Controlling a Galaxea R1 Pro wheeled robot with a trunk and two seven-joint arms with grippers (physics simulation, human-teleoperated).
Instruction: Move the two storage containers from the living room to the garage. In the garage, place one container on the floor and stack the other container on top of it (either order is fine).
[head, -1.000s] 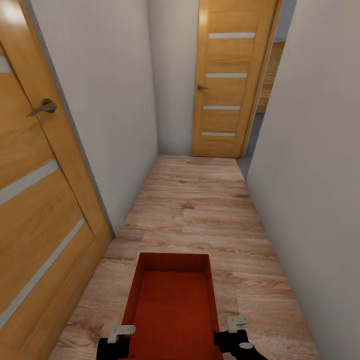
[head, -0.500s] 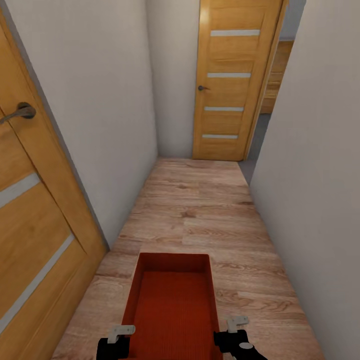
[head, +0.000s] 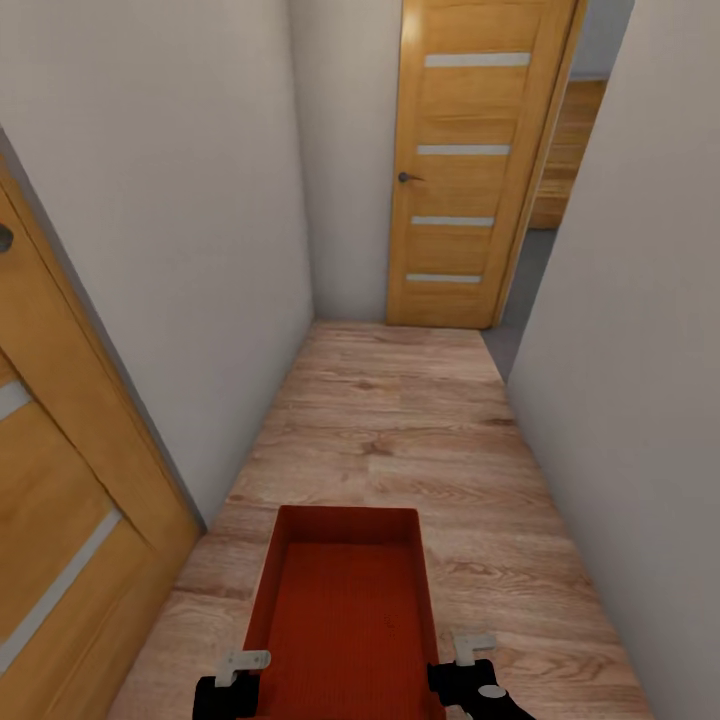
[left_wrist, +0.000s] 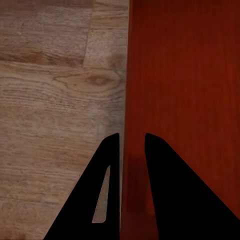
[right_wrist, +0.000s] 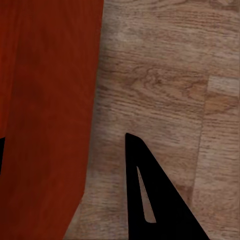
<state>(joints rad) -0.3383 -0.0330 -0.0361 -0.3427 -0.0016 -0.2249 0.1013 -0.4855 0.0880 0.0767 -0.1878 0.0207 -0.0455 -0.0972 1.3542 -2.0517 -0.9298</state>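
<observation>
I carry one orange-red storage container (head: 345, 610) low in front of me, above the wood-plank floor (head: 400, 420) of a narrow hallway. Its ribbed inside is bare. My left gripper (left_wrist: 132, 150) clamps its wall, one finger on each side. My right gripper (head: 462, 678) sits at the opposite wall, one finger (right_wrist: 150, 195) outside the tub; whether it pinches the wall I cannot tell. A wooden door (head: 470, 170) stands ahead, another door (head: 60, 480) at my left.

View advanced along hallway; left door (head: 60, 470) slid back, far door (head: 470, 170) nearer.
</observation>
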